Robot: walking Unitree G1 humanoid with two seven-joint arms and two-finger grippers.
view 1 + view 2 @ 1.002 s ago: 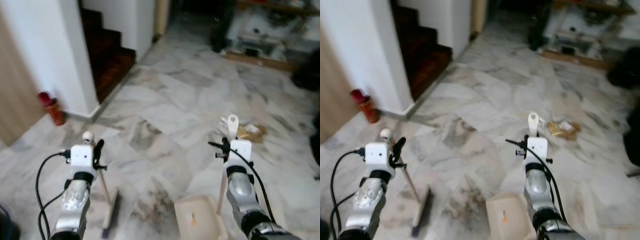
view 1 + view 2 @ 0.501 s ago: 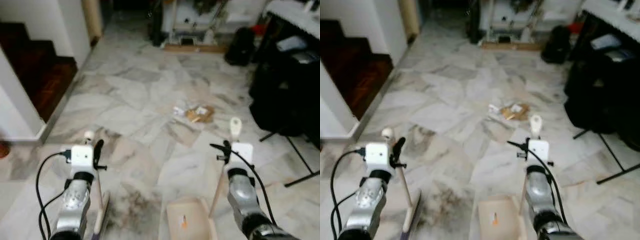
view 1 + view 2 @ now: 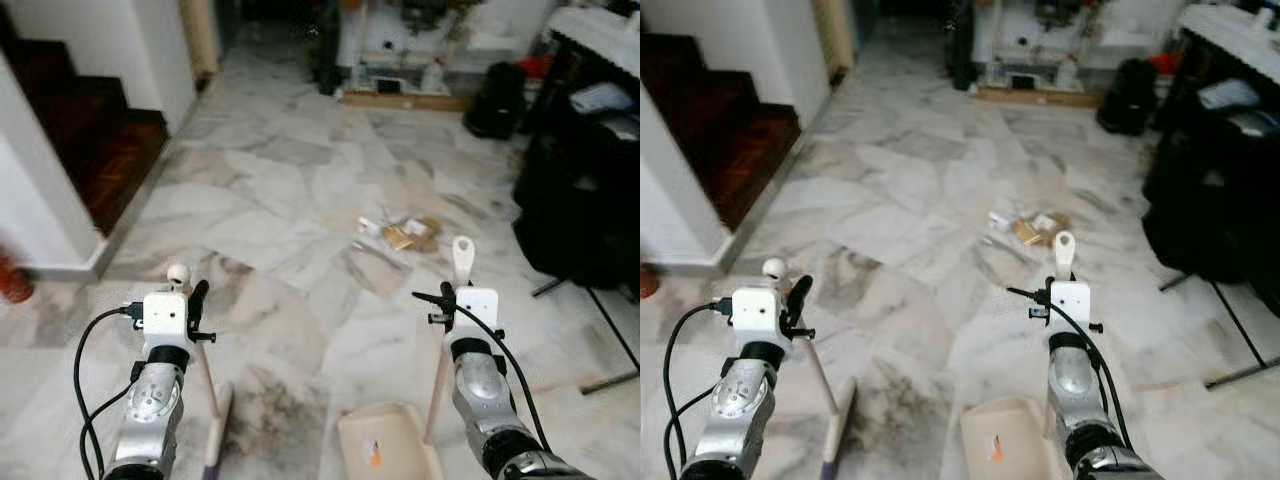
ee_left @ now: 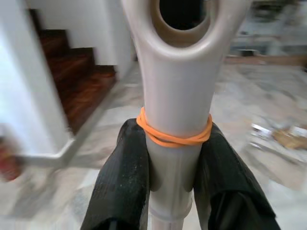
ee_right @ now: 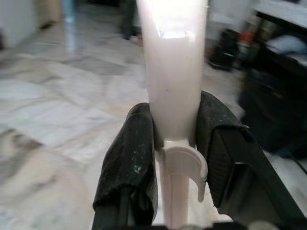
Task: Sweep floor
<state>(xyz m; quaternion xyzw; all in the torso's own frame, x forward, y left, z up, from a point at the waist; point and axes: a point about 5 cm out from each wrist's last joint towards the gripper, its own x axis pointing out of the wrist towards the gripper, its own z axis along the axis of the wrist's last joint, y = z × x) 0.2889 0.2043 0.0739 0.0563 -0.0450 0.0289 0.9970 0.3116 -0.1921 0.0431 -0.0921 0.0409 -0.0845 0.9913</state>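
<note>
A home's hallway: marble floor (image 3: 300,190), dark wooden stairs (image 3: 110,150), cluttered shelf (image 3: 420,60) at the far wall.

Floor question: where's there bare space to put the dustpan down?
Bare marble floor lies between the stairs and the litter pile. The right side is crowded: black stand and bags.

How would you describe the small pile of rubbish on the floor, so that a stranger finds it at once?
Start from the marble floor in front of the robot. Ahead of the right gripper, which holds the dustpan handle, lies the pile of litter. It is brown and white scraps, the one loose heap on the pale tiles.
</note>
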